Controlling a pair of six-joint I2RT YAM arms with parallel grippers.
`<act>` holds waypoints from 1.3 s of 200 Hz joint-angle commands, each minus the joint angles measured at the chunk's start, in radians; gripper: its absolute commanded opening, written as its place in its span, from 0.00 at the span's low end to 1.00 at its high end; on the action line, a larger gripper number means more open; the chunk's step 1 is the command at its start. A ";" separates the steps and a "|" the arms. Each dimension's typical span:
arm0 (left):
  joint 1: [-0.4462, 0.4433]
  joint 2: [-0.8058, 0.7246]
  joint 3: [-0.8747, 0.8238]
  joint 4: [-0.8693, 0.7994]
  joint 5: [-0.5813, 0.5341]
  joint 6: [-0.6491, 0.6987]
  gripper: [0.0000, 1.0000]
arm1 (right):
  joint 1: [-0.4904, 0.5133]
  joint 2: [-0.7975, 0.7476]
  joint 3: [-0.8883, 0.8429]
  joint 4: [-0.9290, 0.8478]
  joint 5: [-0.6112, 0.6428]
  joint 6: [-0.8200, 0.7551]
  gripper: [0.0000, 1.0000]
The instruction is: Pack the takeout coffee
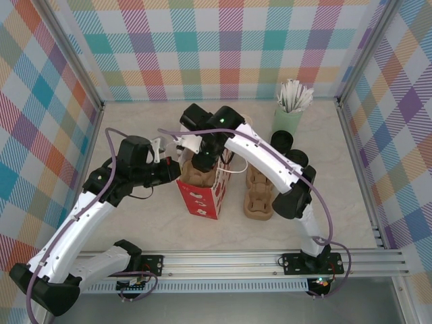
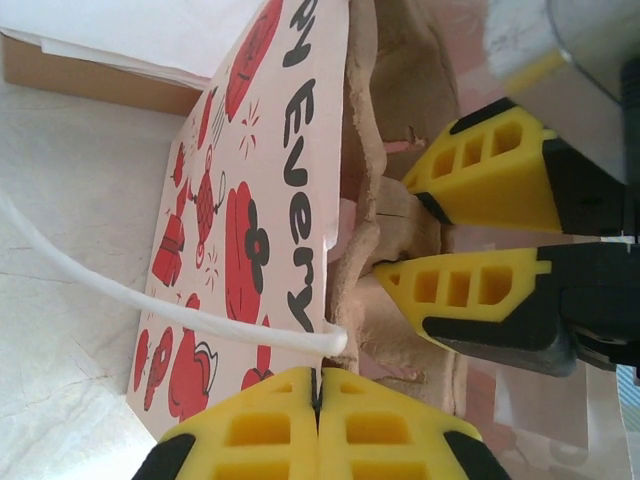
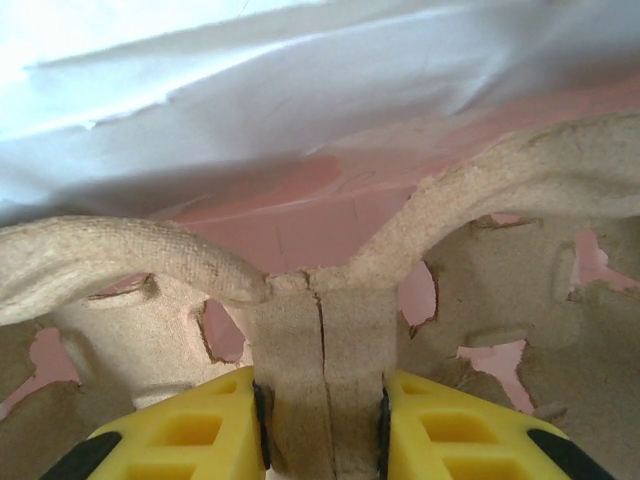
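Two pulp cup carriers are in front of me: one carrier (image 1: 260, 196) lies on the table just right of the bag, and the other carrier (image 3: 470, 190) sits down inside the bag. One paper bag (image 1: 200, 196) stands at the middle, white with red cartoon print, black lettering and a white cord handle (image 2: 120, 295). One pale green tumbler (image 1: 287, 121) of white sticks (image 1: 294, 94) stands at the far right.

Two dark cup shapes, one (image 1: 280, 140) and another (image 1: 298, 158), sit between the tumbler and the loose carrier. From above I cannot tell whether either is the coffee cup.

The carriers are rough, fibrous brown board moulded into arches and round wells, with pink showing through their torn holes.

My right gripper (image 3: 320, 425) reaches into the bag, its yellow ribbed fingers clamped on the inner carrier's upright middle post. My left gripper (image 2: 318, 400) has its fingers pressed flat together on the bag's left rim.

The table (image 1: 337, 202) is pale, smooth and faintly marbled. Pastel checked cloth walls (image 1: 223, 40) close in three sides, and a metal rail (image 1: 270, 260) runs along the near edge.
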 commanded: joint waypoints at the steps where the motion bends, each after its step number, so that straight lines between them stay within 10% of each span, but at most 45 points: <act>1: 0.013 -0.020 0.038 -0.001 0.023 0.029 0.03 | 0.013 0.031 0.017 -0.005 0.012 -0.043 0.30; 260: 0.012 -0.079 0.005 -0.021 -0.072 0.008 0.02 | 0.011 0.007 -0.194 0.000 0.057 -0.022 0.30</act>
